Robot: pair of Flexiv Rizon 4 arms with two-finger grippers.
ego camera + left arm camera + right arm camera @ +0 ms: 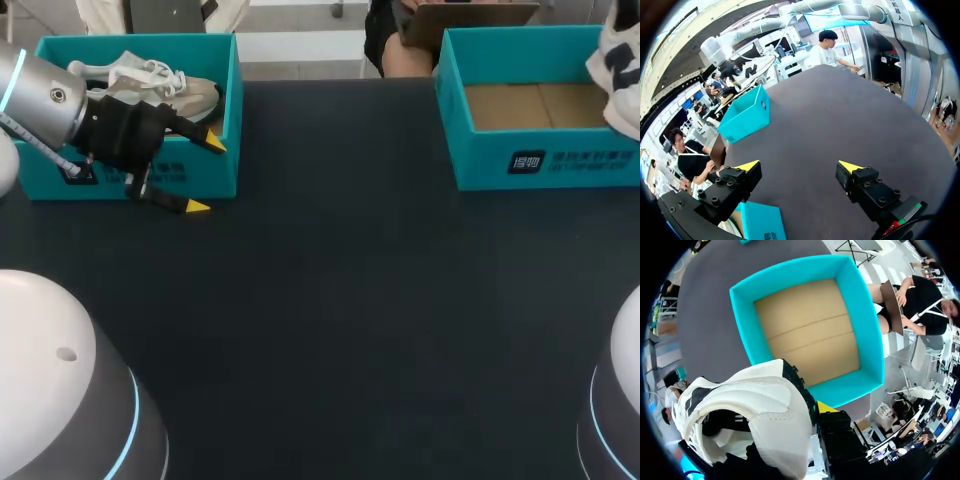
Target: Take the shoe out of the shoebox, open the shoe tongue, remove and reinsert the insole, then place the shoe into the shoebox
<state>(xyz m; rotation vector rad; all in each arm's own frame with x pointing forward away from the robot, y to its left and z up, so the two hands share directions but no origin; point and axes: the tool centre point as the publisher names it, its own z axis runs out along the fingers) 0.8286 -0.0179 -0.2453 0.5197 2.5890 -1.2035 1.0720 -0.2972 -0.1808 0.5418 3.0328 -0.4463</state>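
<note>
A dark, matte table (350, 300) is spreading across the whole head view — soft, even light is falling on it, and its far edge is running straight.

Black left pincer (799, 166), yellow tips, screws

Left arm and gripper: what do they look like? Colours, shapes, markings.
The left arm is a silver-grey cylindrical link with a light-blue lit ring. Its gripper is matte black, with two blocky fingers studded with screw heads, each ending in a bright yellow wedge tip. A small red-and-green marking sits at the base of one finger.
</note>
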